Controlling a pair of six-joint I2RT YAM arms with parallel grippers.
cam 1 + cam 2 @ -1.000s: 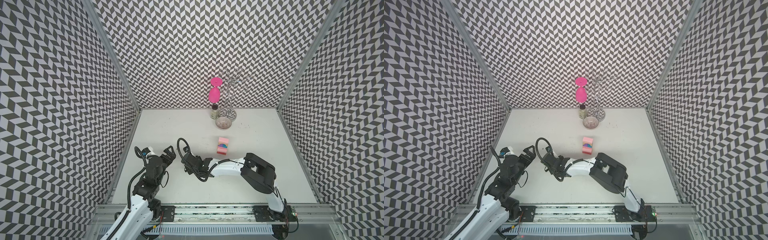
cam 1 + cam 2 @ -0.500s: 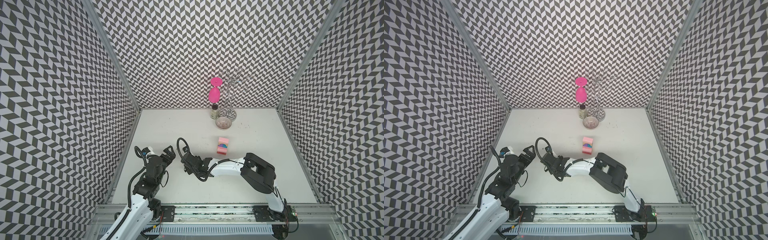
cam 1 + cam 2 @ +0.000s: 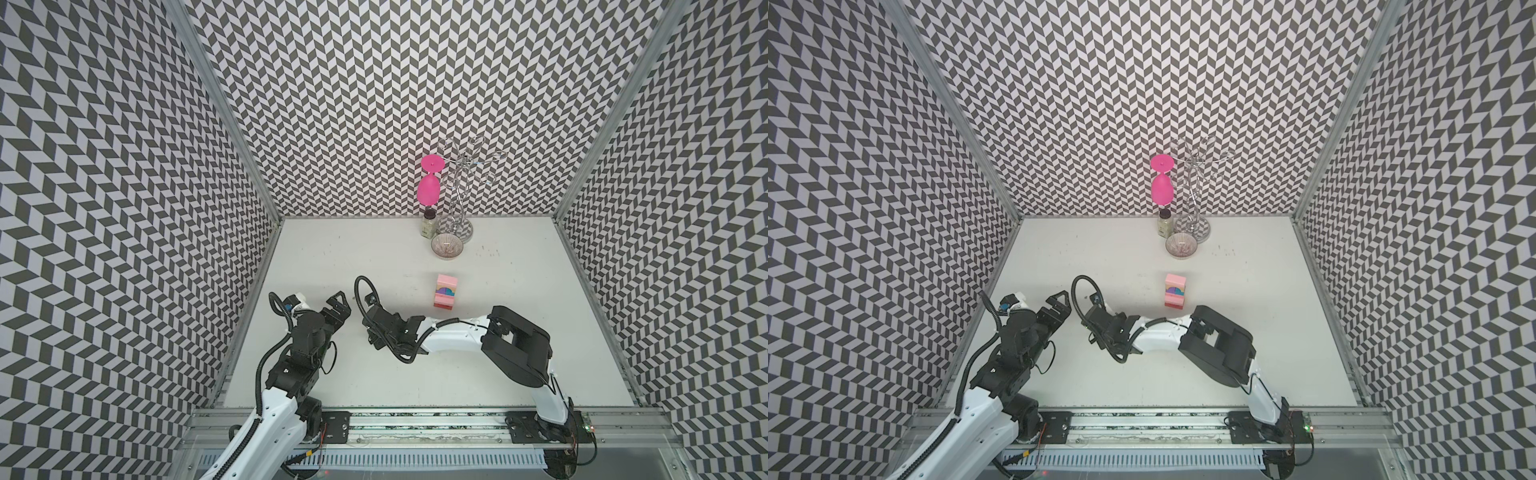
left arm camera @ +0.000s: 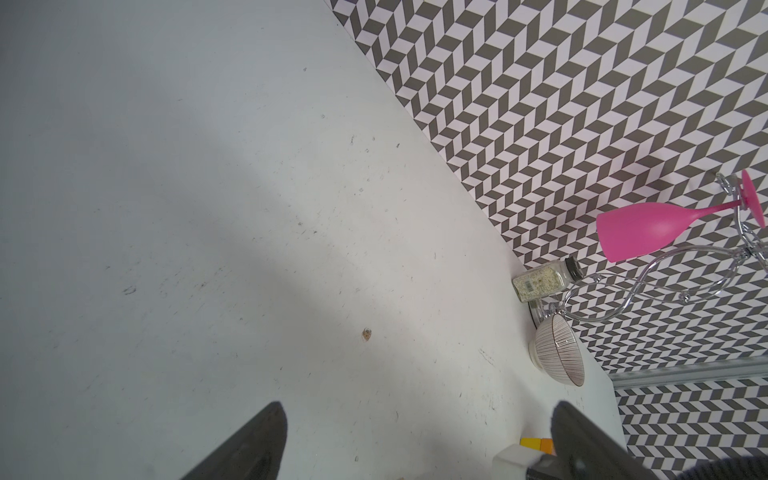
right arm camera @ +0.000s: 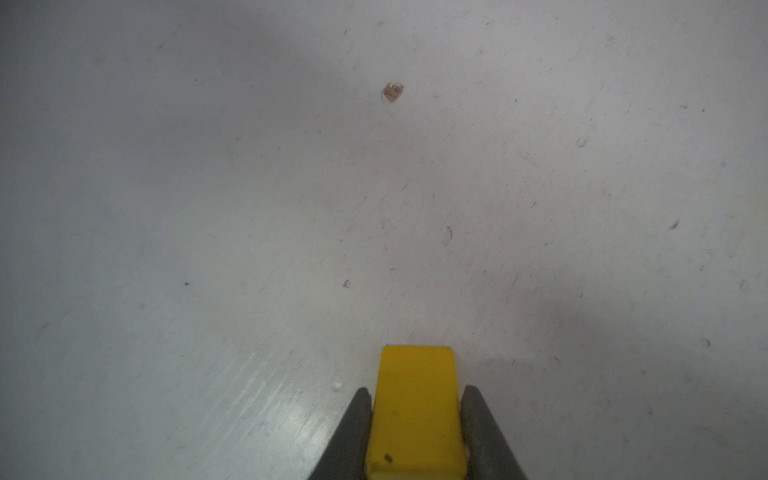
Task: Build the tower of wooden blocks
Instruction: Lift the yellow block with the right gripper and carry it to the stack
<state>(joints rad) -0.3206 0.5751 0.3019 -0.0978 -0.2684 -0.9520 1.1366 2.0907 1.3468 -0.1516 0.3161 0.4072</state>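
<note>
The right claw (image 5: 416,390) is closed most of the way. Its two dark fingers (image 5: 359,419) press on both sides of a yellow block (image 5: 415,415). The block sticks out past the fingertips. I cannot tell if the block touches the table (image 5: 249,208) or hangs just above it. Ahead of this claw the table is bare but for a tiny brown speck (image 5: 392,92).

The left claw (image 4: 417,409) is open as wide as can be and has nothing in it. In a top view the left claw (image 3: 338,305) sits just beside the tip of the right claw, and they do not touch.

The block tower (image 3: 445,291) stands up straight, apart from both claws. It is behind the right claw, near that claw's white arm, on the side toward the back wall. It has a pink slab on top, a piece of many colors under that, then more pink, and red at the bottom.

Far past the tower from the claws, by the back wall, are a striped bowl (image 3: 448,245), a little jar (image 3: 428,224), and a shiny wire stand (image 3: 457,195) with a pink cup (image 3: 429,189) hanging upside down on it.
</note>
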